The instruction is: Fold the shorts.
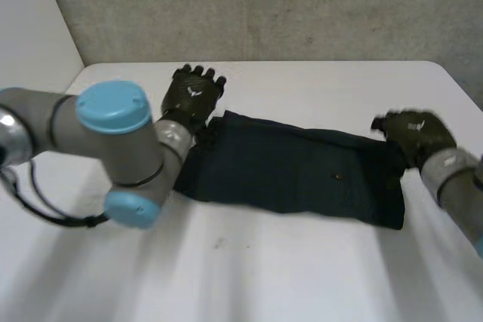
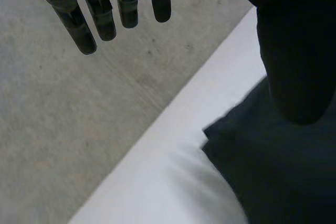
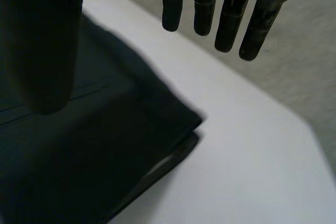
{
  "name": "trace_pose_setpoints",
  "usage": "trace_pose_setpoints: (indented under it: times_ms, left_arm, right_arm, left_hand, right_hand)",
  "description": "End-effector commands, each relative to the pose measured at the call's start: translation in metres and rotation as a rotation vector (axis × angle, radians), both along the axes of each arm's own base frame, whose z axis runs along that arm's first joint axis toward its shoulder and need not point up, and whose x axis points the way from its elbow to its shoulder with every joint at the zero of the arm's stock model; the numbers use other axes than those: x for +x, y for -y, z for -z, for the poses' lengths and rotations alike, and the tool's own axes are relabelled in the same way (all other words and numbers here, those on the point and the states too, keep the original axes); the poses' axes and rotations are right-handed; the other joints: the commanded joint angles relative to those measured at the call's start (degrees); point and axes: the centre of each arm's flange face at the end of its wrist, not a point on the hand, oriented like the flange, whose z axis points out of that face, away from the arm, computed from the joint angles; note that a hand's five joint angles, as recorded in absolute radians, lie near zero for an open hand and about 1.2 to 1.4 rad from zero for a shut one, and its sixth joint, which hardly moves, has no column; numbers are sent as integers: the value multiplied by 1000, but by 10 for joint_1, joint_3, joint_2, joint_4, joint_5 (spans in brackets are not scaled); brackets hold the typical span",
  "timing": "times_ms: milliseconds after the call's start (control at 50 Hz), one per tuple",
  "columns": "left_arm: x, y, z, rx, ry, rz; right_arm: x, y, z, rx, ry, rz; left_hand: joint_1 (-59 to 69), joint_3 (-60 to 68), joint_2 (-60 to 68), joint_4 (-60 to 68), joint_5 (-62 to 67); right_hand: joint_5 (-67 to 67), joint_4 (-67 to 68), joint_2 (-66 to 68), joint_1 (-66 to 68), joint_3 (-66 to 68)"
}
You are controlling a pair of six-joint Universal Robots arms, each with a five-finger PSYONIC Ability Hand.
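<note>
The shorts are dark matt cloth; the table is smooth and white; the wall at 12 o'clock looks rough.

You see the left robot hand with its fingers straight and well apart from the thumb, holding nothing, the thumb hanging over a corner of the dark shorts lying on the white tabletop, with a grey concrete surface beyond its edge.

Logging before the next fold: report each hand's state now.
Left hand: open, fingers straight, holding nothing, at one end of the shorts.
Right hand: open, fingers straight, holding nothing, at the other end.
</note>
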Motion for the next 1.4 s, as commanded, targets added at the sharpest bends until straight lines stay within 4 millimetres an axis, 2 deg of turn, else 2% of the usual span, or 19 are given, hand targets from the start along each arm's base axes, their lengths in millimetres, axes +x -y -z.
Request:
trace_pose_setpoints:
  times_ms: [20, 160, 260, 460, 600, 700, 720, 760, 880, 1000, 1080, 1120, 1180, 1220, 1260, 1280, 1320, 1340, 1400]
  left_arm:
    - [29, -31, 7, 135, -64, -25]
    - [43, -36, 18, 200, -74, -58]
    - [47, -35, 22, 212, -69, -68]
    - [54, -38, 7, 186, -87, -77]
    - [64, -47, -12, 153, -108, -86]
    - [67, -53, -24, 128, -124, -86]
    - [68, -53, -26, 126, -127, -86]
    - [68, -54, -29, 120, -136, -87]
    - [69, -54, -38, 110, -177, -91]
    - [67, -51, -43, 118, -234, -92]
    - [66, -47, -50, 104, -254, -93]
    - [65, -45, -52, 96, -258, -92]
    - [64, -42, -58, 80, -269, -91]
    - [62, -42, -60, 73, -273, -86]
    - [61, -43, -61, 71, -275, -80]
    - [60, -45, -60, 75, -274, -76]
    - [59, -45, -59, 79, -272, -75]
    - [59, -46, -58, 82, -270, -74]
    - [57, -50, -55, 96, -271, -65]
  right_arm:
    - [-8, -31, 36, 100, 9, -26]
    - [-12, -21, 64, 89, -7, 5]
    - [-24, -6, 76, 56, -66, 76]
    - [-48, 10, 68, 1, -266, 101]
    - [-41, 24, 20, -166, -464, 37]
    - [18, 8, -8, -339, -535, -151]
    - [45, -5, -14, -394, -534, -233]
    - [67, -18, -18, -442, -531, -305]
    - [144, -86, 16, -510, -554, -675]
    - [168, -129, 55, -493, -529, -948]
    - [170, -130, 53, -494, -494, -979]
    - [171, -130, 41, -501, -446, -963]
    - [170, -124, 23, -502, -373, -906]
    - [161, -100, 4, -489, -278, -770]
    - [146, -73, -11, -463, -195, -619]
    - [123, -48, -25, -424, -100, -453]
    - [98, -27, -37, -385, 4, -299]
    - [73, -10, -44, -347, 93, -166]
    - [36, 7, -41, -280, 180, -30]
  left_hand:
    - [-9, -22, -16, -17, -27]
    - [-9, -22, -16, -17, -27]
    - [-9, -22, -16, -17, -27]
    - [-9, -22, -16, -17, -27]
    - [-9, -22, -16, -17, -27]
    - [-9, -22, -16, -17, -27]
    - [-9, -22, -16, -17, -27]
    - [-9, -22, -16, -17, -27]
    - [-9, -22, -16, -17, -27]
    - [-9, -22, -16, -17, -27]
    - [-9, -22, -16, -17, -27]
    - [-9, -22, -16, -17, -27]
    - [-9, -22, -16, -17, -27]
    - [-9, -22, -16, -17, -27]
    - [-9, -22, -16, -17, -27]
    - [-9, -22, -16, -17, -27]
    - [-9, -22, -16, -17, -27]
    - [-9, -22, -16, -17, -27]
    - [-9, -22, -16, -17, -27]
  right_hand:
    - [54, 51, 53, 80, 50]
    - [192, 189, 190, 218, 188]
    - [613, 610, 611, 639, 609]
    - [614, 611, 612, 640, 609]
    - [614, 611, 612, 640, 609]
    - [614, 611, 612, 640, 609]
    - [614, 611, 612, 640, 609]
    - [614, 611, 612, 640, 609]
    - [614, 611, 612, 640, 609]
    - [614, 611, 612, 640, 609]
    - [614, 611, 612, 640, 609]
    - [360, 358, 359, 387, 356]
    - [144, 141, 142, 170, 140]
    - [9, 6, 7, 35, 5]
    - [-25, -28, -26, 2, -29]
    - [-38, -41, -40, -12, -43]
    - [-40, -43, -42, -14, -44]
    - [-37, -40, -38, -10, -41]
    - [-28, -31, -30, -2, -33]
